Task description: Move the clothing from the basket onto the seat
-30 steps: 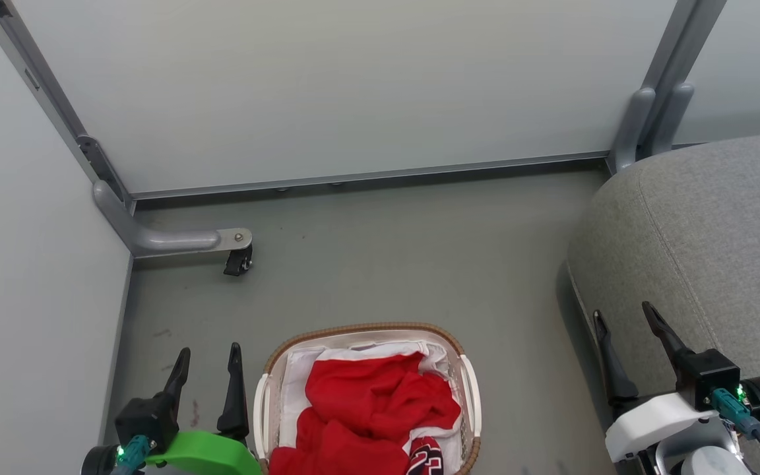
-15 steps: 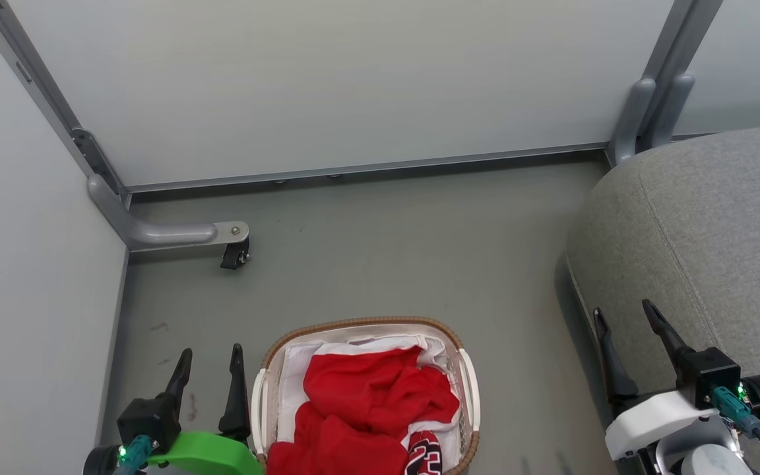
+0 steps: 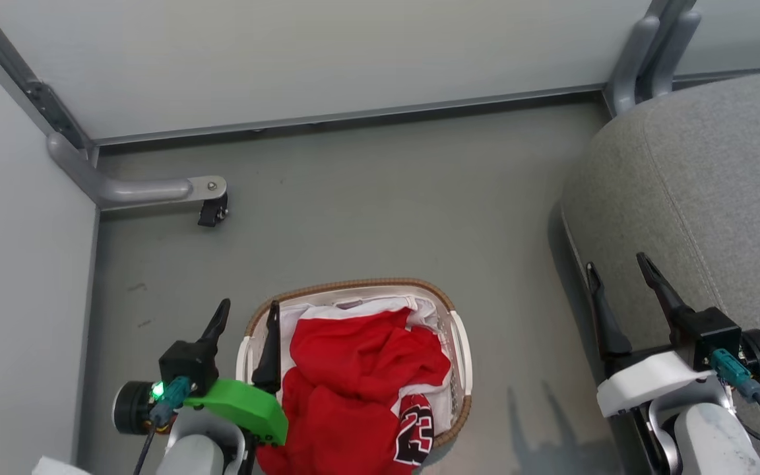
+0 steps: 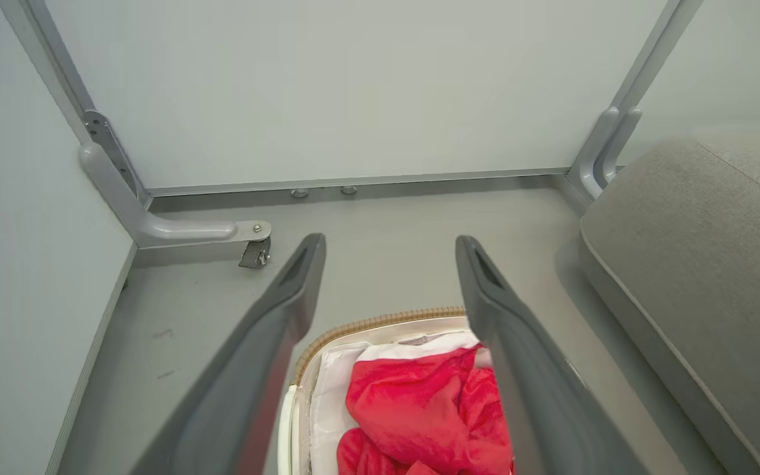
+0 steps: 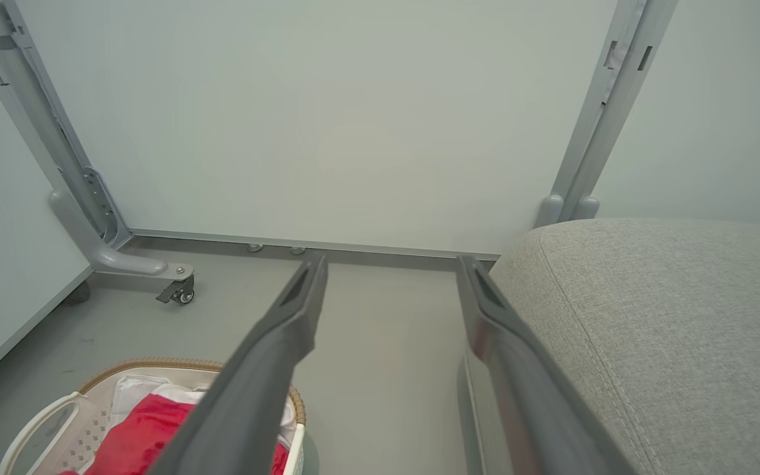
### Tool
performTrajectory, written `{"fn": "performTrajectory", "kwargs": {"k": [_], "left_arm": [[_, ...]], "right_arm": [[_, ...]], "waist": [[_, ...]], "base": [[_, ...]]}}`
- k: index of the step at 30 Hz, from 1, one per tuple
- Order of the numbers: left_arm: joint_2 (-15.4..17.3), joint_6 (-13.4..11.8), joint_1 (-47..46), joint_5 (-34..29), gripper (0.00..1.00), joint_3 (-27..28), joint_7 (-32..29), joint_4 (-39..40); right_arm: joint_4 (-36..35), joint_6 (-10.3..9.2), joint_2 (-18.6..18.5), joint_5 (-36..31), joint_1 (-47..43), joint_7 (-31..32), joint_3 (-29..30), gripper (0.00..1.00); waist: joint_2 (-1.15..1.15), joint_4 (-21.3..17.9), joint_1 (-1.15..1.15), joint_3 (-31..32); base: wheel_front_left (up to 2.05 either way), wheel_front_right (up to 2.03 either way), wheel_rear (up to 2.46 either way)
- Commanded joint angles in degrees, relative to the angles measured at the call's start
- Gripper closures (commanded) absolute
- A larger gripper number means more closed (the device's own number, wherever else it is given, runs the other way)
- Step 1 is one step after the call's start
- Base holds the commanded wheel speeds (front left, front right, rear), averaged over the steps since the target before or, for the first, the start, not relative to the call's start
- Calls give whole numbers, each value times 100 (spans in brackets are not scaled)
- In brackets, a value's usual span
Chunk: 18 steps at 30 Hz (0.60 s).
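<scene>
Now the left claw, spread wide, has shifted over the basket.

Bright, even light casts soft shadows on the floor; focus is sharp.

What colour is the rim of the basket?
Woven brown; the basket rim shows best in the head view.

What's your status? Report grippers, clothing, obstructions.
Left gripper open, above basket left rim. Right gripper open, beside seat. Red clothing heaped in basket. Only floor between.
</scene>
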State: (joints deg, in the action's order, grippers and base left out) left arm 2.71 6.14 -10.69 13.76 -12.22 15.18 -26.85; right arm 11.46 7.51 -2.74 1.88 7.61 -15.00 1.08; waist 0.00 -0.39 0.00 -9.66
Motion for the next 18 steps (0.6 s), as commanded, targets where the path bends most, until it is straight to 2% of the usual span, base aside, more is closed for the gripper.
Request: {"fn": "performTrajectory", "kwargs": {"k": [1, 18], "left_arm": [[31, 36, -249, -67, 0, -83, -4, -149], [87, 140, -2377, -385, 0, -1067, -35, -2752]], "right_arm": [[-43, -4, -26, 41, 142, -28, -25, 0], [-242, -4, -21, 395, 1076, -27, -402, 0]], "waist": [[0, -228, 0, -487], [0, -1115, 0, -2591]], "base": [[0, 0, 0], [0, 0, 0]]}}
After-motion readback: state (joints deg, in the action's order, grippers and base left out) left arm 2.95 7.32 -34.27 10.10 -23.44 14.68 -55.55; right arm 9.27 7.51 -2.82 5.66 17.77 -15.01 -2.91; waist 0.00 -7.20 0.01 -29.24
